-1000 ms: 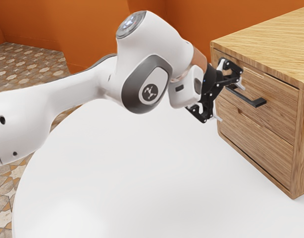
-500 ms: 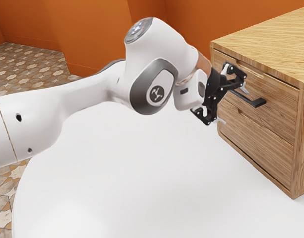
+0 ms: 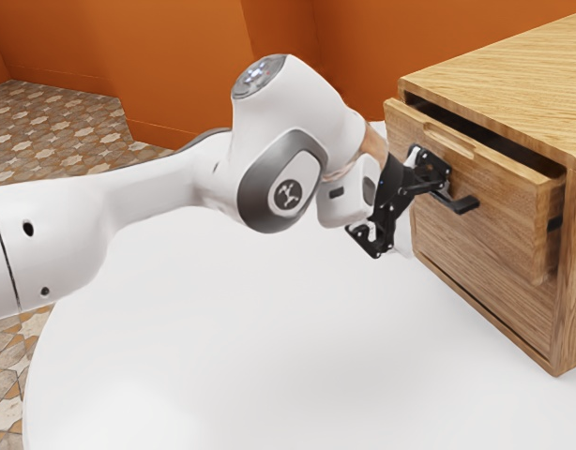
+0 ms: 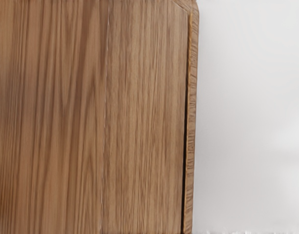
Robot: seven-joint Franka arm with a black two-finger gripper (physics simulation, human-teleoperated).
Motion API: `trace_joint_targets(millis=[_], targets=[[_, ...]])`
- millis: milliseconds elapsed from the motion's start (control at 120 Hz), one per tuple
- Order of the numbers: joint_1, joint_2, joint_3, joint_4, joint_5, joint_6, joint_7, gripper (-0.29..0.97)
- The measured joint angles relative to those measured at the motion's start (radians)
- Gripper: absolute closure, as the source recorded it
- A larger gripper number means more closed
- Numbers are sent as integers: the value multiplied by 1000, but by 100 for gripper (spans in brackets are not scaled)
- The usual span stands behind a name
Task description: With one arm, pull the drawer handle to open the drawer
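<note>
Presently, the gripper is spread open, with its upper finger hooked at the far end of the drawer handle and the other well away from the bar, a hold suited to a straight outward pull. The top drawer stands partly out of the wooden cabinet, with a dark gap behind its front edge. The white surface lies open toward the exterior view's left; I judge further travel unobstructed.
</note>
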Motion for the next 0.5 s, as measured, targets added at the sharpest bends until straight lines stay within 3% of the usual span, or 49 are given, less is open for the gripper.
trace_joint_targets(millis=[142,175,500], targets=[[11,-101,19,-96,-42,-2,1,5],[13,-125,23,-115,-56,-2,1,15],[-8,-340,107,-319,-142,0,9,21]])
